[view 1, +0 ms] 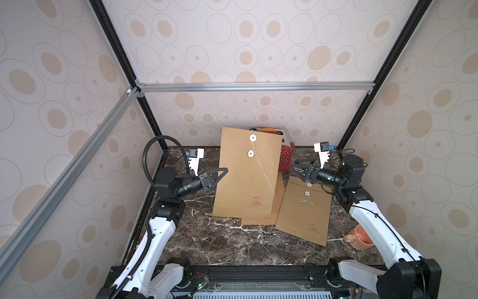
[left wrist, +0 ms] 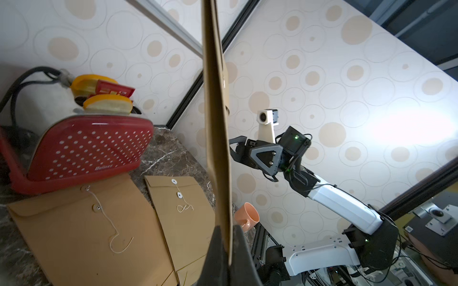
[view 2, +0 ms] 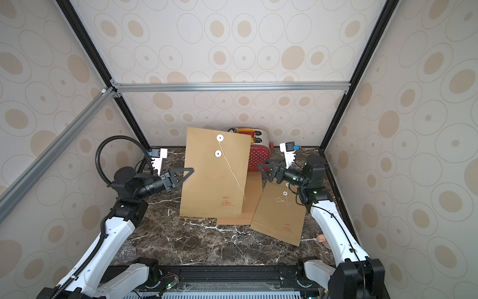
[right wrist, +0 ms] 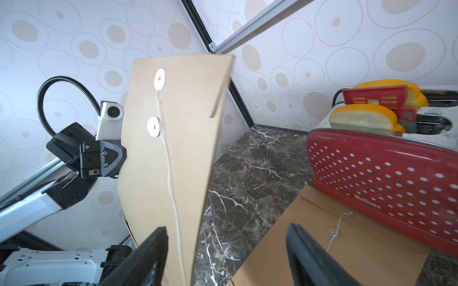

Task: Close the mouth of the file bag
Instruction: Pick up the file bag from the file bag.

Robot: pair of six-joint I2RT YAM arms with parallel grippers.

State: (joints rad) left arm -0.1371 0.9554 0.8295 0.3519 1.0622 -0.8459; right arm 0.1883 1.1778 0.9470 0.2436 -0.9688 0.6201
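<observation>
The brown file bag (view 1: 248, 176) is held upright in the air above the middle of the table, and my left gripper (view 1: 224, 171) is shut on its left edge. In the left wrist view the bag (left wrist: 218, 123) shows edge-on between the fingers of the left gripper (left wrist: 226, 231). Two white discs (right wrist: 159, 79) sit on its face, and a loose white string (right wrist: 171, 183) hangs down from the upper one. The top flap (right wrist: 198, 81) stands slightly off the body. My right gripper (view 1: 293, 168) is open just right of the bag, holding nothing.
Two more file bags lie flat: one (view 1: 305, 209) under the right arm, another (view 1: 261, 220) partly beneath the held bag. A red toaster (view 1: 284, 158) with bread stands at the back behind the bag. An orange mug (view 1: 359, 236) lies by the right arm.
</observation>
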